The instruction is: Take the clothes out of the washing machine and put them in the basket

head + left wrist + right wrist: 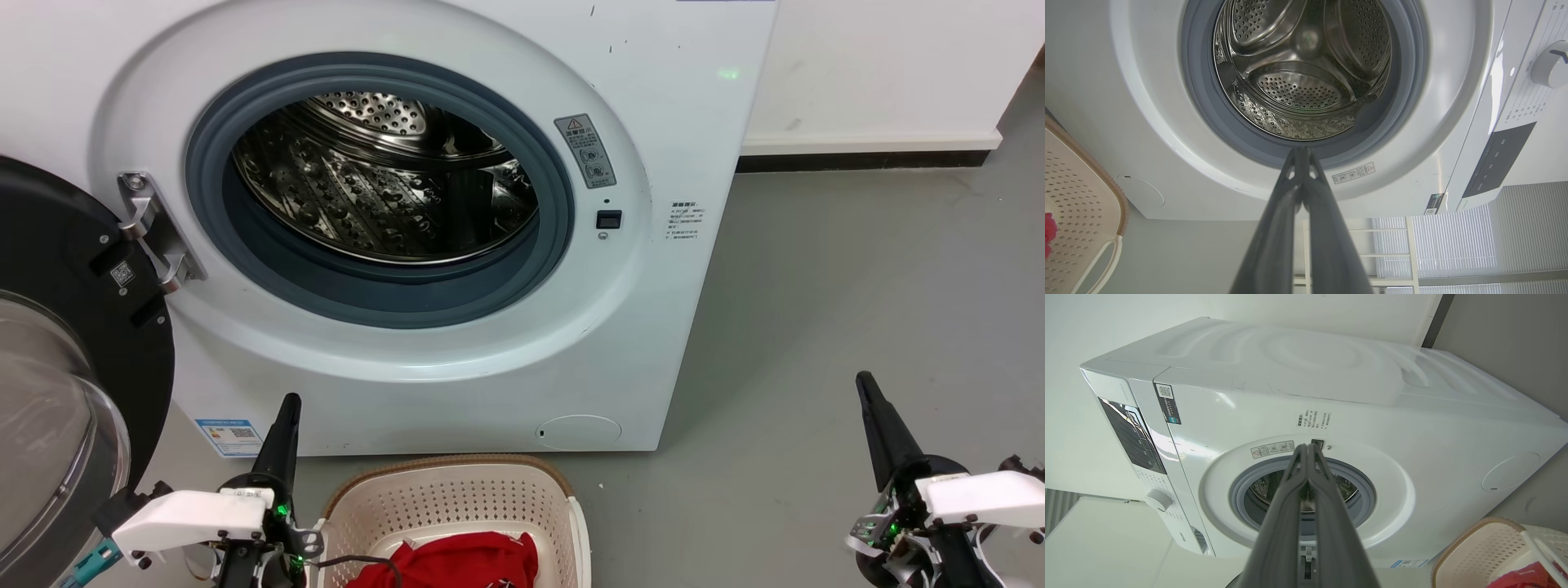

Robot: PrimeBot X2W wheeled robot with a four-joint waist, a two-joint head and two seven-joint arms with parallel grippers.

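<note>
Left gripper point(1301, 150) and right gripper point(1307, 446) pinched together, empty; warning-triangle sticker point(585, 151) on washing machine point(694, 310) illegible.

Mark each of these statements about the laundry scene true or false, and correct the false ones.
1. Red clothes lie in the basket. True.
2. The door of the washing machine stands open. True.
3. More red fabric lies in the drum. False: the part of the drum that can be seen is bare steel.
4. The left gripper grips a garment. False: its fingers are shut together with nothing between them, and it points up beside the basket.
5. The right gripper is shut and holds nothing. True.
</note>
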